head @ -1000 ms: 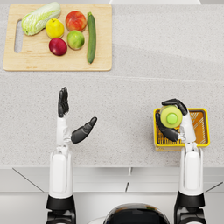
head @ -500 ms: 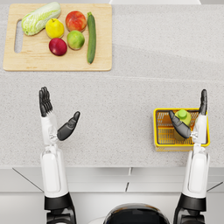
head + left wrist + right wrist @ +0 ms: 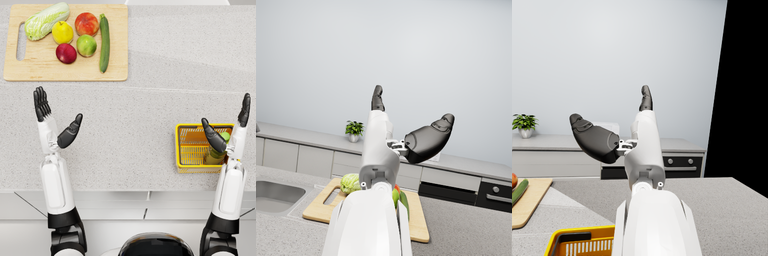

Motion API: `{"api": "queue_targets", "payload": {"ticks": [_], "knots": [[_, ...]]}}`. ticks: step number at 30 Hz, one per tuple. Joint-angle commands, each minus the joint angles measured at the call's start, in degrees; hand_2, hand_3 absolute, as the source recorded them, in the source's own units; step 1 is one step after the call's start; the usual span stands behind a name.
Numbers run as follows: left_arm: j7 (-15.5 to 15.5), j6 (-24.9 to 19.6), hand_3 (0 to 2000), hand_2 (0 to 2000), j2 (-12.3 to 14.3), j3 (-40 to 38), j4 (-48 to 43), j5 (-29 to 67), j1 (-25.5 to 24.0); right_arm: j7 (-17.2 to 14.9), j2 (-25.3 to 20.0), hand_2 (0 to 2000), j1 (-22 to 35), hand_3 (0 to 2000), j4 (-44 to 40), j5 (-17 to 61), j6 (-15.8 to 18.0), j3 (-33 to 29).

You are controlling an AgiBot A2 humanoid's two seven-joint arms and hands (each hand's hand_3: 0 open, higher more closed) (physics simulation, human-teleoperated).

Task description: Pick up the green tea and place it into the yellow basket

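The green tea bottle (image 3: 219, 148) lies inside the yellow basket (image 3: 190, 150) at the counter's right front, partly hidden behind my right hand (image 3: 227, 127). That hand is raised above the basket's right side, fingers spread, holding nothing; the right wrist view shows it (image 3: 619, 130) lifted high with the basket's rim (image 3: 577, 239) below. My left hand (image 3: 52, 120) is lifted over the left part of the counter, open and empty, and appears in the left wrist view (image 3: 406, 135) too.
A wooden cutting board (image 3: 115, 45) at the back left carries a cabbage (image 3: 46, 20), a lemon (image 3: 62, 32), a tomato (image 3: 86, 23), a green apple (image 3: 86, 45), a red apple (image 3: 66, 53) and a cucumber (image 3: 104, 42). A sink (image 3: 273, 195) lies to the left of the board.
My right hand let go of the green tea in the basket and rose, shifting right. My left hand drew back to the left with fingers spread.
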Motion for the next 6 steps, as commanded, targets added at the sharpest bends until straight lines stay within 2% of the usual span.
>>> {"api": "queue_targets", "payload": {"ticks": [1, 6], "knots": [[0.0, 0.0, 0, 0, 0.0, -0.1, 0.1, 0.0, 0.0, 0.0, 0.0, 0, 0.0, 0, -0.1, 0.0, 0.0, 0.0], [0.0, 0.0, 0, 0, 0.0, -0.2, 0.4, 0.0, 0.0, 0.0, 0.0, 0, 0.1, 0, -0.4, 0.0, 0.0, 0.0]]}}
